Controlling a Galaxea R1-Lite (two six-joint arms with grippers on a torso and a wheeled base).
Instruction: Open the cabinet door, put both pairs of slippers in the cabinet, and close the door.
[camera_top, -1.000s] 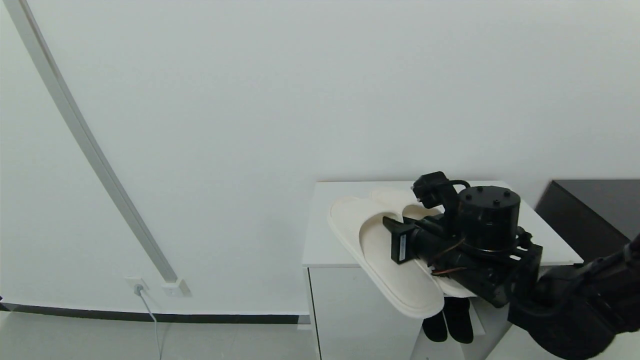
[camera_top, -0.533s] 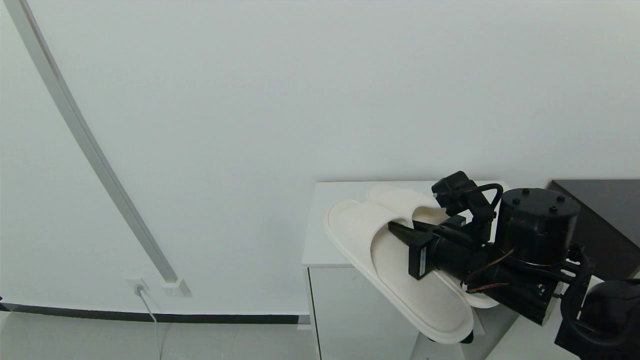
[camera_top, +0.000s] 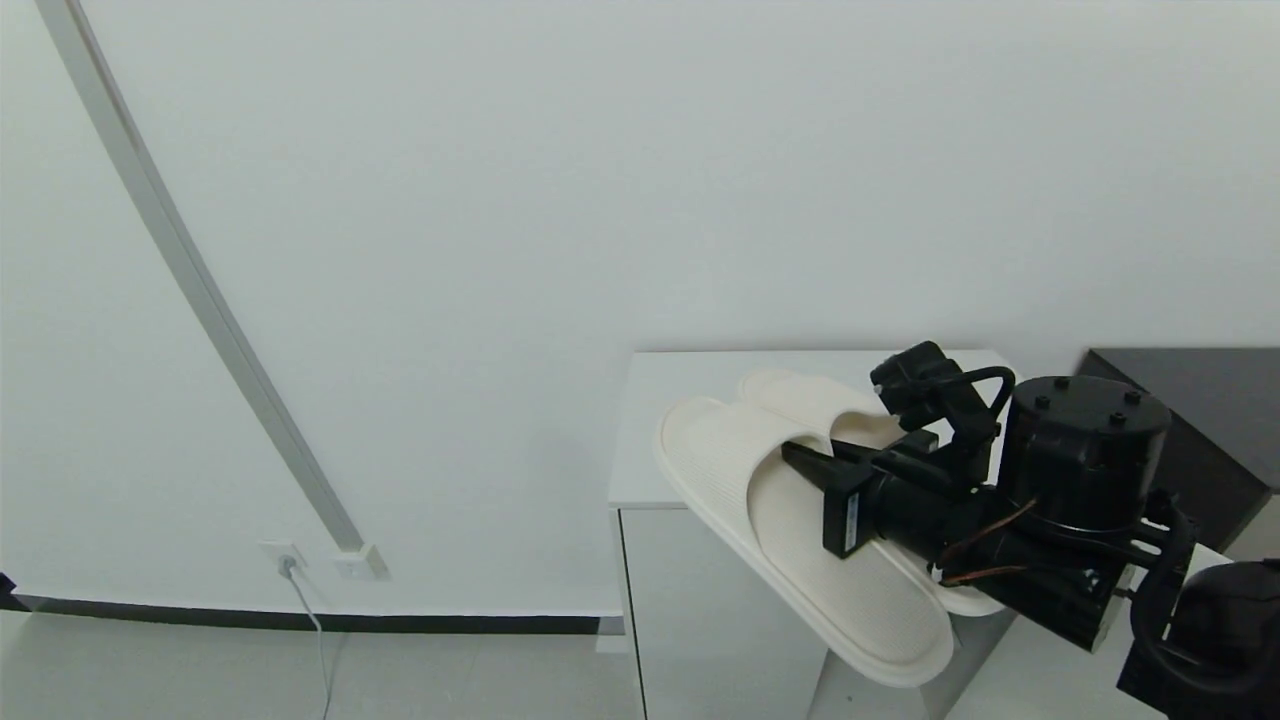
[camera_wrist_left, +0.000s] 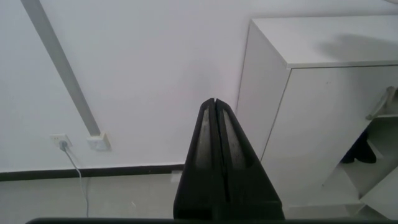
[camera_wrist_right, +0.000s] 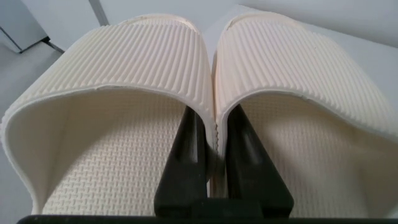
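Slippers (camera_wrist_right: 143, 68), seemingly, within right gripper (camera_wrist_right: 212, 124)

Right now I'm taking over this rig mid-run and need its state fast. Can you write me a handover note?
Left gripper: shut, holding nothing.
Right gripper: shut on the white slippers, one finger inside each, pinching their inner walls together. The pair hangs tilted in the air in front of the cabinet top.
Done: the cabinet looks open on its right side, and the dark slippers appear to sit on a shelf inside.
Left: place the white slippers inside, then close the cabinet.
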